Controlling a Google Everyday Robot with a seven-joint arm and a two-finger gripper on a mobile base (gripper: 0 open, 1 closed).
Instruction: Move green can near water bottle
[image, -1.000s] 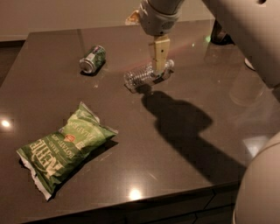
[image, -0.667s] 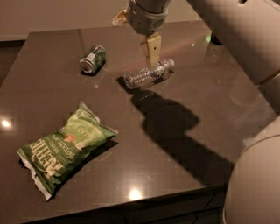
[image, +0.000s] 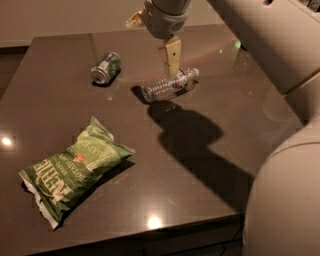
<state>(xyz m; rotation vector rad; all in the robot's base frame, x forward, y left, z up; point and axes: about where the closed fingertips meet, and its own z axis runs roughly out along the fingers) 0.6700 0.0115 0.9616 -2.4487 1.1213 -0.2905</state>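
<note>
The green can (image: 106, 67) lies on its side at the back left of the dark table (image: 200, 200). The water bottle (image: 170, 84) lies on its side to the can's right, about a can's length away, its white cap pointing right. My gripper (image: 153, 38) hangs above the table between the two, just behind the bottle. Its fingers are spread apart and hold nothing. One tan finger (image: 172, 55) points down just over the bottle. The other fingertip (image: 134, 20) sticks out to the left, higher up.
A large green chip bag (image: 75, 167) lies at the front left of the table. My arm (image: 280, 45) fills the right side of the view and throws a broad shadow (image: 200, 140) across the table's middle.
The gripper has moved left, from over the bottle's cap end to over its middle. The can, the bottle and the bag have not moved.
</note>
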